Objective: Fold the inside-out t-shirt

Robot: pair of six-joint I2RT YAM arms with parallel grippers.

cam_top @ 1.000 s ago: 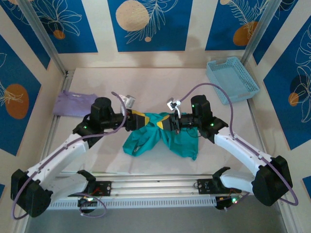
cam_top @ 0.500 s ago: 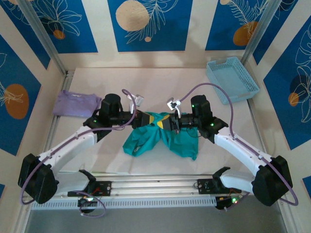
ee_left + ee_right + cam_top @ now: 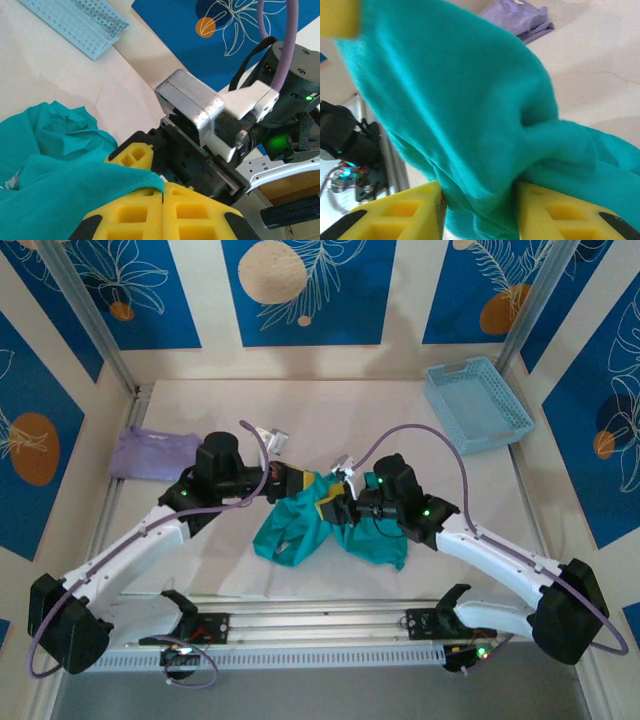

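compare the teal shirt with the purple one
The teal shirt is crumpled in a heap in the middle; the purple shirt lies folded flat at the far left. The left end effector pinches the teal shirt, and the right end effector straddles it with open fingers; nothing touches the purple shirt. Both are plain cloth.

We note the teal-green t-shirt (image 3: 288,536) crumpled in a heap, plain, its upper edge lifted, folds hanging below.
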